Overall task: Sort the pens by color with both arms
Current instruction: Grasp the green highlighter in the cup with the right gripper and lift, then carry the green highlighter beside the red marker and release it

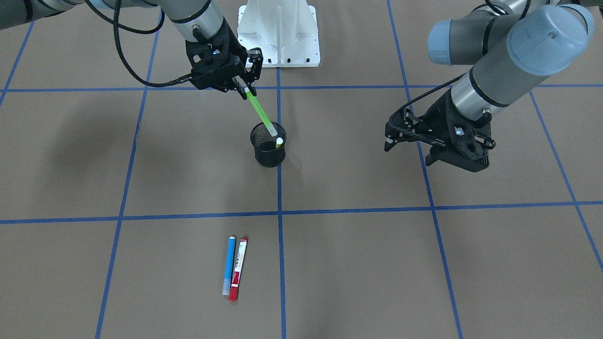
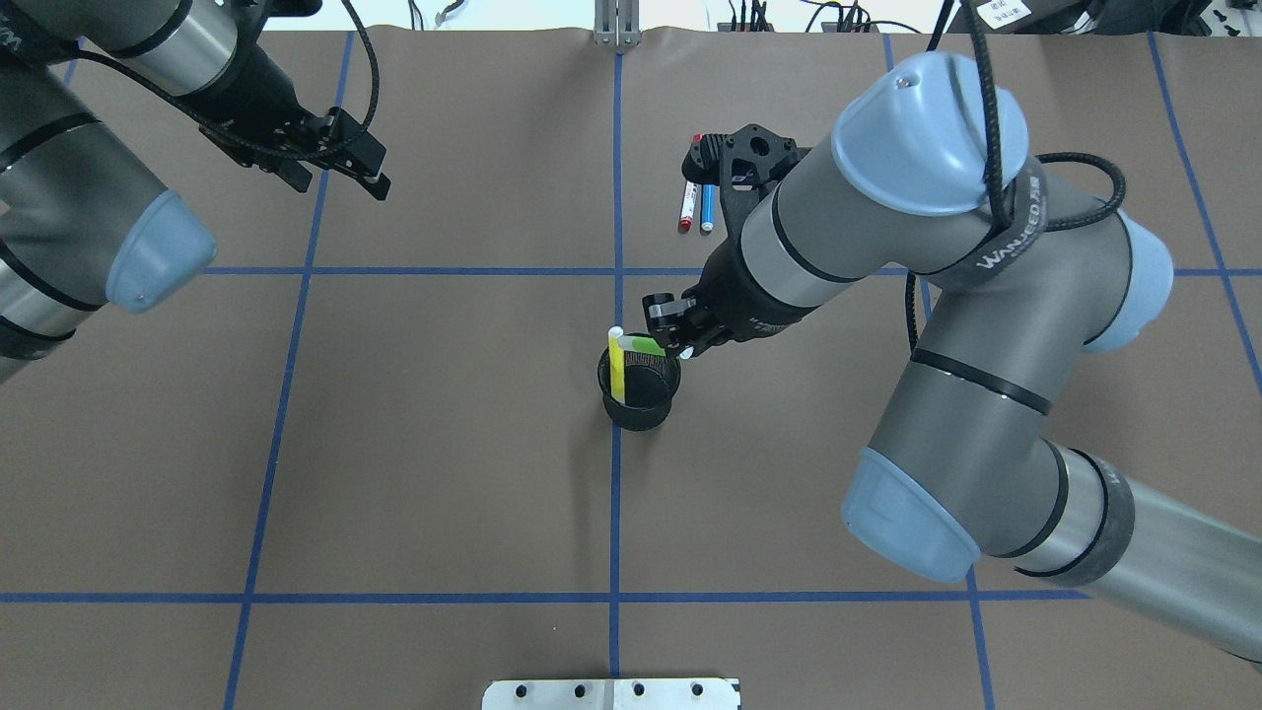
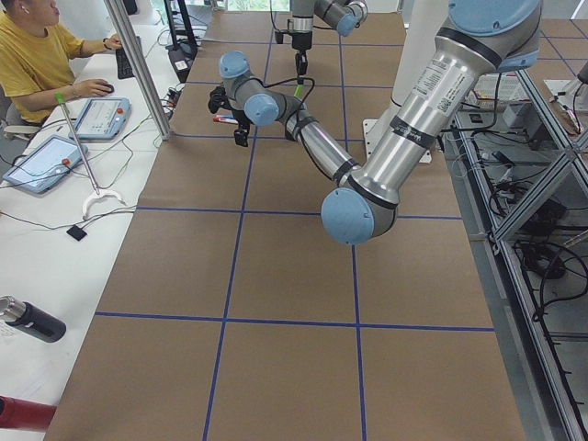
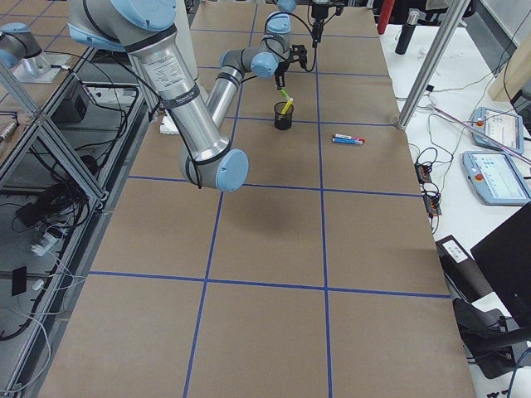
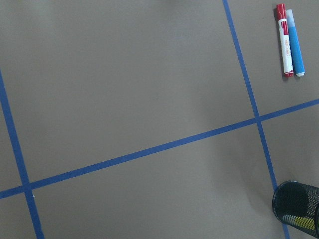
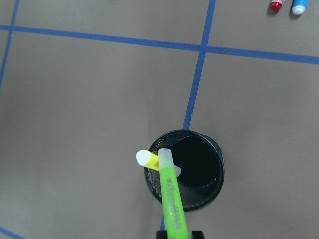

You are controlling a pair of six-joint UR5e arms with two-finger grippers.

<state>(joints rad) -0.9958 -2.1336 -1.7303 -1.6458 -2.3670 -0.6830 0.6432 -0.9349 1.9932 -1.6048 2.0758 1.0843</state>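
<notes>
The blue pen (image 1: 229, 265) and the white pen with red ends (image 1: 238, 268) lie nearest the operators' edge of the worktop (image 1: 141, 165). They are side by side and parallel, so close that they seem to touch, on the robot's right of the centre tape line (image 1: 281, 263).

Further in, well apart from that pair, a black mesh cup (image 1: 268, 153) stands upright on the same centre line. The yellow pen (image 2: 616, 367) leans inside it, its pale cap poking above the rim.

The lime green pen (image 1: 259, 109) hangs tilted over the cup. Its clear lower end is at the rim, just beside the yellow pen's cap; whether that end is already inside the cup cannot be told. The right pincer (image 1: 246, 89) is clamped on the green pen's upper end, above and on the robot's right of the cup.

On the robot's left, off to the side of the cup, the left pincer (image 1: 407, 151) hovers over bare worktop. Its jaws are spread wide and it holds nothing.

Farthest back, the white pedestal (image 1: 278, 33) sits at the robot's edge of the worktop.
</notes>
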